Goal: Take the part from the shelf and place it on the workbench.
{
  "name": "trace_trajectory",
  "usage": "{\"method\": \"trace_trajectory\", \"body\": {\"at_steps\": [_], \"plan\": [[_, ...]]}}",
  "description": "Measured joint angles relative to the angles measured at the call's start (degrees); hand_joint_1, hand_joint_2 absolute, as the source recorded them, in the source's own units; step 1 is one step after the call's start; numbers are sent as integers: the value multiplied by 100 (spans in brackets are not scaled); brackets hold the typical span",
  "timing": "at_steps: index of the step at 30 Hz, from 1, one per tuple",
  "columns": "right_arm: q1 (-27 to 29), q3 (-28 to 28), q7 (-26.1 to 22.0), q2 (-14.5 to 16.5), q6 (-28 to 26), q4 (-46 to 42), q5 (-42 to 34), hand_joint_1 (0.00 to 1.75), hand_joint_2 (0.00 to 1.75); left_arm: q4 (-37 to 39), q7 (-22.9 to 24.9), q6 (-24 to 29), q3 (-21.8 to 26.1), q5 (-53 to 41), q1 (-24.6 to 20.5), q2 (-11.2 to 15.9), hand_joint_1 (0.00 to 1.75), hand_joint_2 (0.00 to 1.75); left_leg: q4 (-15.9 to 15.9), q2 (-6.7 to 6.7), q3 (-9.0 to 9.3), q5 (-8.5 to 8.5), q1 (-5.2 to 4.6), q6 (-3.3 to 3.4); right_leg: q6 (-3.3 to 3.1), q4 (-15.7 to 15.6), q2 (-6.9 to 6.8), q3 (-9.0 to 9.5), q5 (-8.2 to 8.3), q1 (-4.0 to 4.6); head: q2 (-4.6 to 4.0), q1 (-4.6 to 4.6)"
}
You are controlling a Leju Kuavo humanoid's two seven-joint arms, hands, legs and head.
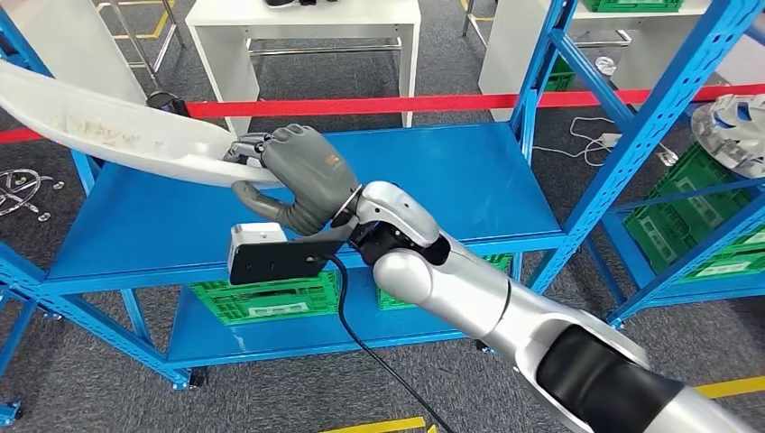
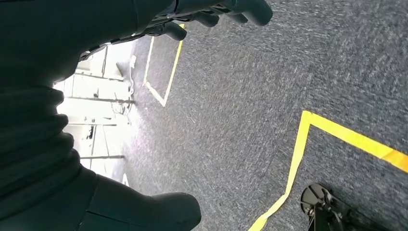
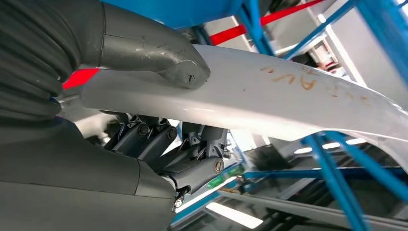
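A long curved white part (image 1: 108, 126) with faint orange scribbles stretches from the upper left toward the middle of the head view, lifted above the blue shelf (image 1: 271, 207). My right hand (image 1: 293, 176) grips its near end, thumb below and fingers wrapped over the edge. In the right wrist view the thumb (image 3: 163, 55) presses one face of the white part (image 3: 288, 101) and the dark fingers (image 3: 168, 149) clamp the other. My left hand (image 2: 211, 14) hangs over grey carpet, its dark fingers curled with nothing in them.
Blue shelf uprights (image 1: 631, 135) stand to the right. Green crates (image 1: 271, 298) sit on the lower shelf. A red barrier tape (image 1: 451, 102) runs behind, with white tables (image 1: 307, 36) beyond. A silver part (image 1: 735, 131) lies on the right rack. Yellow floor tape (image 2: 298, 159) marks the carpet.
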Motion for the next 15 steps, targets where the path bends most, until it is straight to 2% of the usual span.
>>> {"method": "trace_trajectory", "body": {"at_steps": [2,3,4,5,7,8,9,12,13,14,15], "plan": [[57,39,12,-4,70,-100,20,175,175,0,27,0,41,28,3,0,0,175,14,18,-43,15,5,3,44,757,-2,-291,-388,-33,0,16],[91,51,21,-7,103,-136,28,175,175,0,33,0,58,36,4,0,0,175,30,23,-70,23,10,-8,64,989,-4,-360,-460,-52,0,16],[117,61,28,-9,128,-166,37,175,175,0,35,0,74,39,5,-1,0,175,52,25,-100,32,20,-24,83,1013,-7,-329,-427,-72,0,16],[133,70,33,-9,146,-197,46,175,175,0,37,0,85,40,4,-3,0,175,80,26,-133,39,35,-44,101,805,-12,-182,-305,-91,0,16],[143,81,34,-9,163,-261,66,175,175,-2,40,0,97,41,3,-8,0,175,155,20,-207,45,64,-107,114,58,-14,284,-49,-110,0,24],[151,83,35,-11,168,-292,78,175,175,-3,40,0,98,40,3,-9,0,175,186,12,-234,48,71,-148,84,-202,-3,434,37,-102,0,30],[159,83,37,-18,175,-315,97,175,175,-5,40,0,100,39,3,-9,0,175,213,2,-256,56,71,-195,40,-360,10,511,55,-92,0,37],[194,84,32,-38,214,-352,194,175,175,-7,29,0,109,24,5,-13,0,175,220,-14,-300,103,80,-340,-132,-419,29,459,92,-74,0,35],[213,84,26,-41,224,-361,237,175,175,-6,24,0,113,17,7,-13,0,175,276,-13,-341,40,91,-376,-187,-427,25,431,133,-76,0,24],[234,84,22,-46,229,-369,282,175,175,-6,20,0,116,12,9,-13,0,175,424,-13,-408,-99,99,-402,-236,-442,19,402,175,-82,0,9],[261,84,20,-52,230,-375,321,175,175,-6,15,0,120,7,9,-11,0,175,689,-12,-510,-314,105,-421,-273,-450,14,364,217,-84,0,-14]]}}
